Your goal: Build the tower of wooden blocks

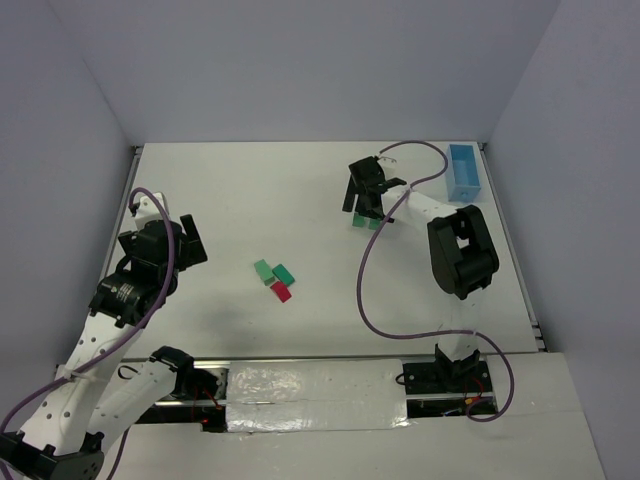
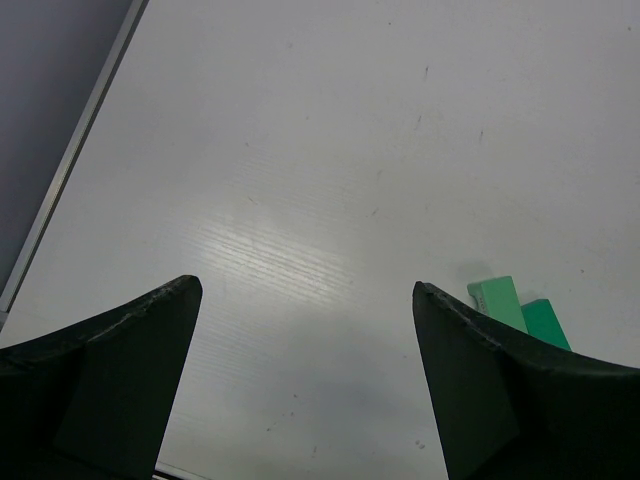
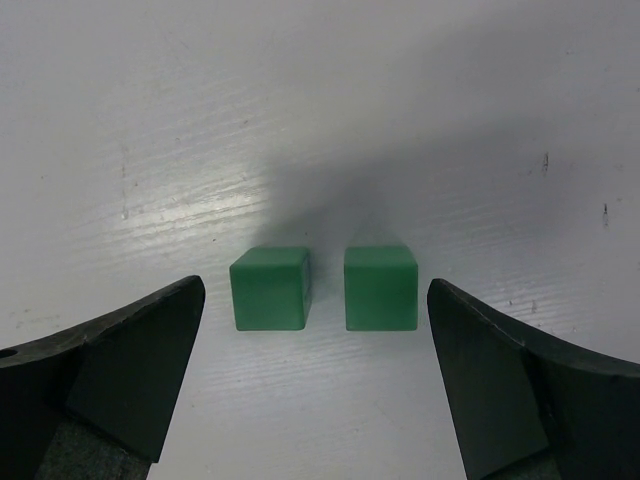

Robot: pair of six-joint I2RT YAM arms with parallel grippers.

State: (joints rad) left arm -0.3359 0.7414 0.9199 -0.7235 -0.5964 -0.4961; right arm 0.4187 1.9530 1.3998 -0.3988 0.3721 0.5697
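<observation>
Two dark green blocks [image 3: 270, 288] [image 3: 380, 287] stand side by side on the table with a narrow gap between them. My right gripper [image 3: 315, 290] is open and hovers just short of them, touching neither; from above it [image 1: 362, 207] sits right over the pair [image 1: 365, 223]. Mid-table lie a light green block [image 1: 263, 270], a darker green block [image 1: 285, 272] and a red block [image 1: 281, 292], close together. My left gripper [image 1: 192, 243] is open and empty, left of that cluster. Its wrist view shows the light green block [image 2: 497, 300] and the darker one [image 2: 545, 322] beyond its right finger [image 2: 470, 370].
A light blue tray [image 1: 464, 171] stands at the far right of the table near the wall. The right arm's purple cable [image 1: 370, 300] loops over the table to the right of the mid-table blocks. Walls close in the table on three sides.
</observation>
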